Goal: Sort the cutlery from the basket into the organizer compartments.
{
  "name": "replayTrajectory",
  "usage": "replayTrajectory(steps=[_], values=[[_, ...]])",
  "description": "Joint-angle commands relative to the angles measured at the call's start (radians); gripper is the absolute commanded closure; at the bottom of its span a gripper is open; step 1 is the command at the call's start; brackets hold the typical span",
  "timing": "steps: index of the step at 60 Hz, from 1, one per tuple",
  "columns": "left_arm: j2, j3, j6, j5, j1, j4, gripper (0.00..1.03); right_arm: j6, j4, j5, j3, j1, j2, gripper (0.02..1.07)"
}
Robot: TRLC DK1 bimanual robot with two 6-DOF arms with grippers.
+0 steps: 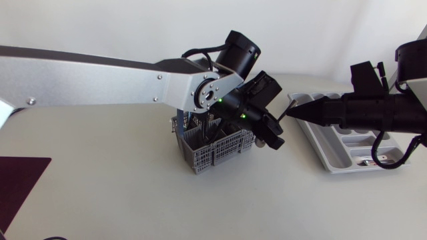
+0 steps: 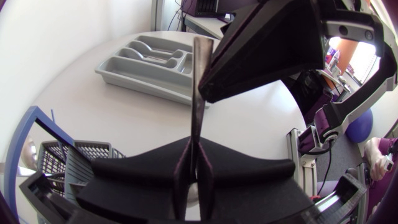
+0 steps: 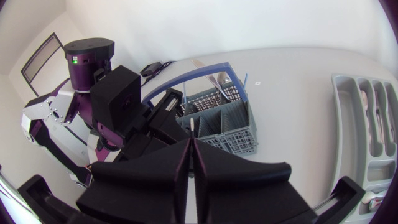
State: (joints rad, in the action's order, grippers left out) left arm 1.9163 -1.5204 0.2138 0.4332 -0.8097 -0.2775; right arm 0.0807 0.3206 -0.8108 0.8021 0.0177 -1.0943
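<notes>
Grey slotted plastic, the basket (image 1: 213, 153) stands near the middle of the white table (image 1: 100, 200), its blue handle (image 3: 186, 78) arched over it and dark cutlery standing in its cells. To its right, toward the far side, lies the grey organizer (image 1: 320, 143), with a few pieces already lying in its compartments. Between the two, just right of the basket and raised above the table, a slim piece of cutlery (image 2: 199, 93) is held at one end. The left gripper (image 2: 194, 155) is clenched on one end, its fingers pressed flat against it from two sides. The right gripper (image 3: 190, 146), coming in over the organizer, is shut on nothing just beside the piece, and a pale tip shows past its fingertips. A dark red mat (image 1: 20, 180) lies at the near left edge.
</notes>
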Motion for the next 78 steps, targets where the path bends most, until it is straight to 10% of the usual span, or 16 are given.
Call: replayTrajectory(steps=[1, 12, 23, 32, 47, 78], values=[[0.016, -0.034, 0.004, -0.028, 0.003, -0.008, 1.0, 0.004, -0.005, -0.008, -0.035, -0.005, 0.017, 1.0], [0.0, -0.021, 0.015, -0.028, 0.003, -0.022, 1.0, 0.001, -0.017, -0.008, -0.053, -0.021, 0.02, 0.98], [-0.017, -0.011, 0.041, -0.05, 0.004, -0.029, 1.0, -0.009, -0.011, -0.007, -0.064, -0.038, 0.037, 0.61], [-0.034, 0.008, 0.082, -0.099, 0.004, -0.031, 1.0, -0.027, 0.009, -0.008, -0.064, -0.064, 0.048, 0.54], [-0.109, 0.106, 0.3, -0.379, -0.069, -0.011, 1.0, -0.084, 0.135, -0.007, -0.009, -0.116, 0.06, 0.49], [-0.145, 0.405, 0.687, -0.786, -0.203, 0.439, 1.0, -0.168, 0.394, 0.024, 0.138, -0.071, -0.018, 0.49]])
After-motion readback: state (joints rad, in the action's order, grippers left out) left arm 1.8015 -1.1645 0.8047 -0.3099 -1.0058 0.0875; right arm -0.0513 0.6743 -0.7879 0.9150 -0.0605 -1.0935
